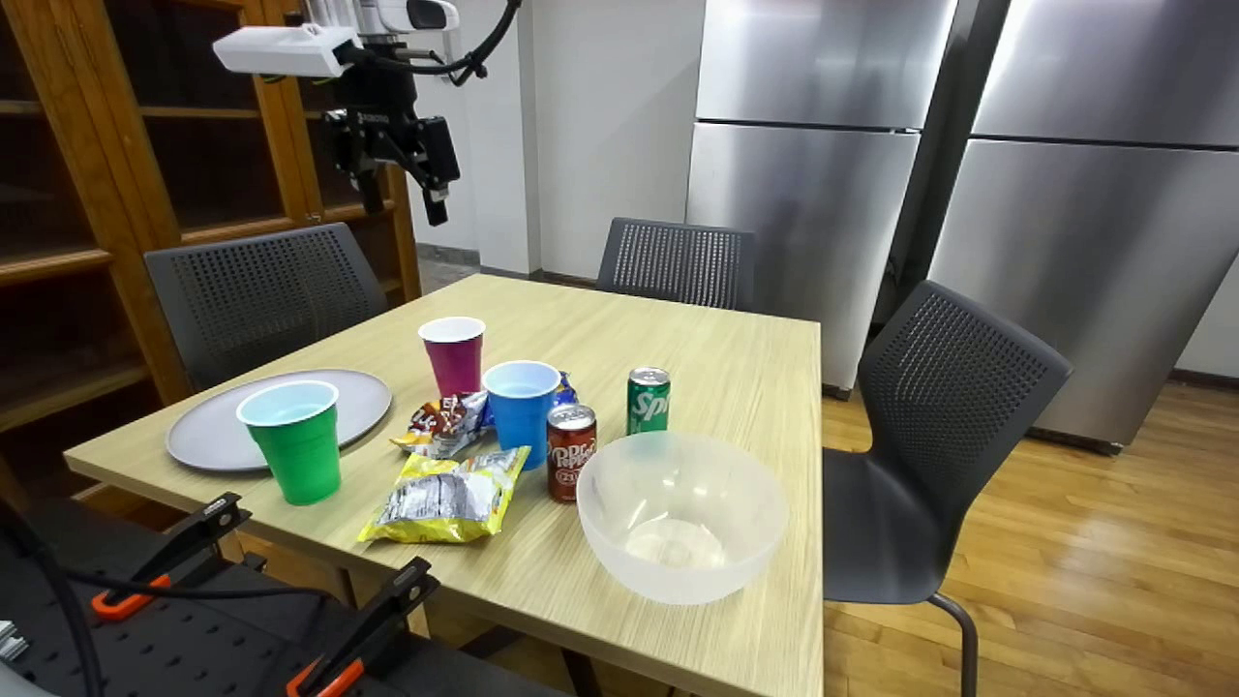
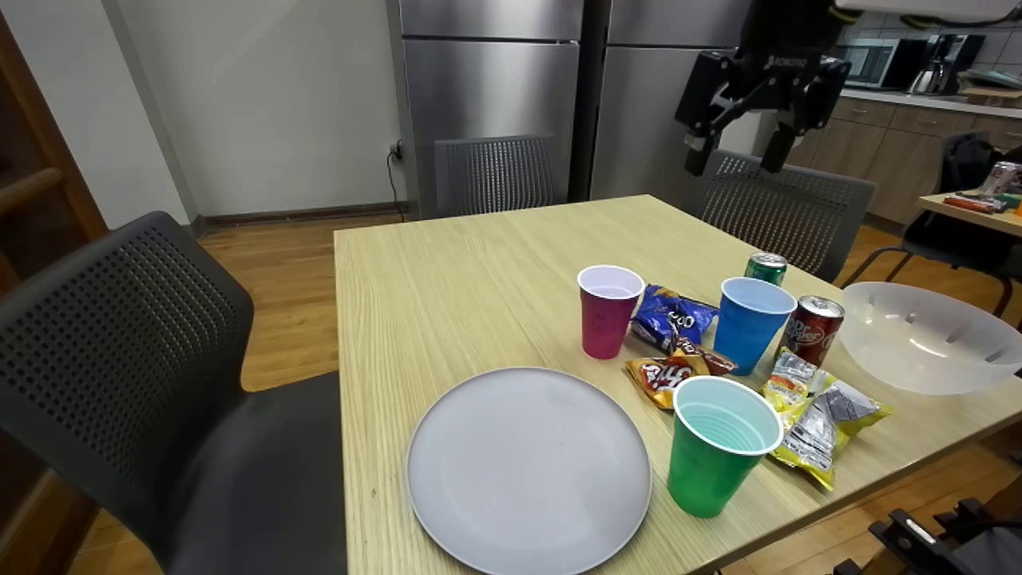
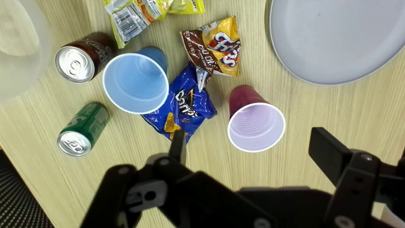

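1. Leftmost in an exterior view, a grey plate (image 1: 358, 397) is laid flat on the pale wooden tabletop (image 1: 736, 373).
2. A green cup (image 1: 302, 450) is stood upright just beside the plate.
3. The hand (image 1: 404, 203) is held in the air above the tabletop, its fingers spread wide apart.
4. A Fritos bag (image 1: 440, 426) is laid at an angle between the cups.
5. A yellow snack bag (image 1: 450, 499) is placed nearer the tabletop's edge.
6. A magenta cup (image 1: 455, 360) is stood upright behind these bags; in the wrist view it is framed between the hand's fingers, well below them.
7. A blue cup (image 1: 523, 416) is stood upright, with a blue Doritos bag (image 1: 565, 390) partly hidden behind it; whether the bag is touched by the cup's base cannot be told.
8. A Dr Pepper can (image 1: 571, 455) is set upright beside the blue cup, and a green Sprite can (image 1: 648, 402) is set upright farther back.
9. Rightmost, a frosted bowl (image 1: 678, 581) is placed just beside the Dr Pepper can.
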You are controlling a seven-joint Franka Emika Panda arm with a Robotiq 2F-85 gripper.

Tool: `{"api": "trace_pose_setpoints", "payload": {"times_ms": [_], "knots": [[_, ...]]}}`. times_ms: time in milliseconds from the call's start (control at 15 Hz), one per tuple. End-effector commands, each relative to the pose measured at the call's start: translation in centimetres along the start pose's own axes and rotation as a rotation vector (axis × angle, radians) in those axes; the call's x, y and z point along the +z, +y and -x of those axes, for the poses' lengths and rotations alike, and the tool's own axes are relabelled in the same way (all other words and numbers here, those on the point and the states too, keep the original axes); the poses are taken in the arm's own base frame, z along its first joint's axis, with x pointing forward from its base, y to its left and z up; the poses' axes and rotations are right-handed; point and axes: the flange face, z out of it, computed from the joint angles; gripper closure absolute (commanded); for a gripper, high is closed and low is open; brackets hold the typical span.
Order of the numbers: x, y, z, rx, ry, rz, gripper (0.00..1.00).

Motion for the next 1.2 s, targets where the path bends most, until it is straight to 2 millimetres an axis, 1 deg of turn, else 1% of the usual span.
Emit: {"api": "trace_pose_setpoints", "payload": {"times_ms": [0, 733, 1133], "knots": [[1.8, -1.3, -2.6, 0.038, 0.007, 0.024, 0.0], [7.9, -3.3, -7.9, 0.121, -0.02, 0.091, 0.0], [11.6, -3.7, -9.6, 0.137, -0.065, 0.11, 0.0]]}}
